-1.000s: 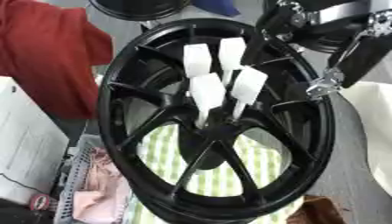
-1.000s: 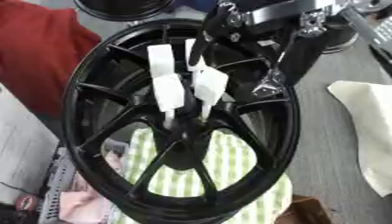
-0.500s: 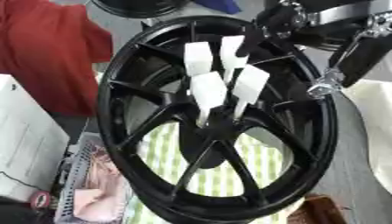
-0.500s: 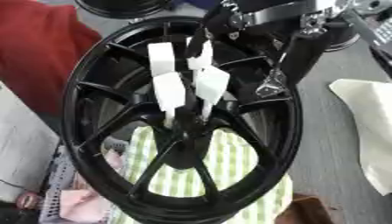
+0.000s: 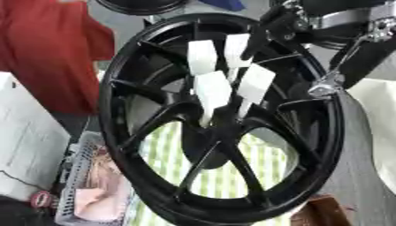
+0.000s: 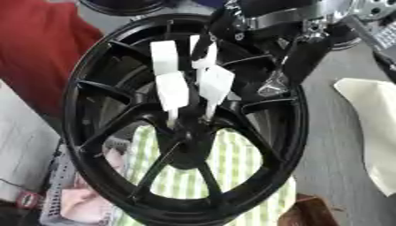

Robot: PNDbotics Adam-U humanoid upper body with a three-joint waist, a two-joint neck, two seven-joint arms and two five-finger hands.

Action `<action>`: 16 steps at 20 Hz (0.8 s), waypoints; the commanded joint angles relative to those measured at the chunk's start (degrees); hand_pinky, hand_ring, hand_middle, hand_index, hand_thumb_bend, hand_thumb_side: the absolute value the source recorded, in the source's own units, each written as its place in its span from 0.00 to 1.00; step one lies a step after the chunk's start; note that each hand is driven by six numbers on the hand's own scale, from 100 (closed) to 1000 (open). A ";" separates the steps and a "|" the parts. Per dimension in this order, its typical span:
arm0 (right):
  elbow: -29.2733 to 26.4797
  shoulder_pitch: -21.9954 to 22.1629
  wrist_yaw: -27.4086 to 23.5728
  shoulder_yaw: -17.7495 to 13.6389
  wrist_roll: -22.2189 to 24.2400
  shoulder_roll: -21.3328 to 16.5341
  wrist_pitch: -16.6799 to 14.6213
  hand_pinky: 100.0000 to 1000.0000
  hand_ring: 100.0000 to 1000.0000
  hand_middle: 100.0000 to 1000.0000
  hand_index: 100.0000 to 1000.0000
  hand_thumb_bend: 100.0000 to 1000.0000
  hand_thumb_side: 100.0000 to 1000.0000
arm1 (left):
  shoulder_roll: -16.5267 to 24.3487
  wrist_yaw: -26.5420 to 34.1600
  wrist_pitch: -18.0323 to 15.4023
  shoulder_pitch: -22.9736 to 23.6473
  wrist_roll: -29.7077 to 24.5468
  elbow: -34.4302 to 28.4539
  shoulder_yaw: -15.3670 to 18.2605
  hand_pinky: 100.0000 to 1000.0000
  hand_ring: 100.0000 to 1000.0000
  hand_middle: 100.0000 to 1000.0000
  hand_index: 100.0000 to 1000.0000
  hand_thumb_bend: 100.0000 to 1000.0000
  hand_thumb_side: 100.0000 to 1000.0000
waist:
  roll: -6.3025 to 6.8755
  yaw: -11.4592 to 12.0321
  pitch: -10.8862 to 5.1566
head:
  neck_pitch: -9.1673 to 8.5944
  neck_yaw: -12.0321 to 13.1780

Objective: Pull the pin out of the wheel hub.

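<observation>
A black spoked wheel hub [image 5: 112, 110] stands tilted and fills both views. Several white flat-headed pins stick up from its centre [image 5: 210, 143]. Two pins are low, the left one [image 5: 213, 90] and the right one [image 5: 255, 84]. Two more stand behind, at left [image 5: 203, 57] and at right [image 5: 234, 48]. My right hand [image 6: 224, 26] reaches in from the upper right. Its dark fingers [image 6: 203, 44] curl across the rear right pin [image 6: 207, 57] and pinch it. A silver part of the arm [image 5: 325, 88] hangs over the rim. My left hand is out of sight.
A red cloth [image 5: 46, 53] lies at the left, with a white box [image 5: 23, 145] below it. A wire basket with pink items [image 5: 93, 194] sits lower left. A green-striped cloth [image 5: 224, 176] lies under the hub. A cream cloth [image 6: 371, 128] is at the right.
My right hand has shifted slightly down and left onto the rear right pin. The pins and the hub have stayed in place.
</observation>
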 commanded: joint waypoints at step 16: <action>1.75 0.18 1.46 0.20 3.27 0.01 -5.33 0.11 0.02 0.73 0.85 0.31 0.00 | 0.33 0.29 -0.05 -0.90 -0.03 -0.61 0.67 0.86 0.77 0.66 0.80 0.21 0.50 | 0.09 0.76 0.17 | -0.97 -0.55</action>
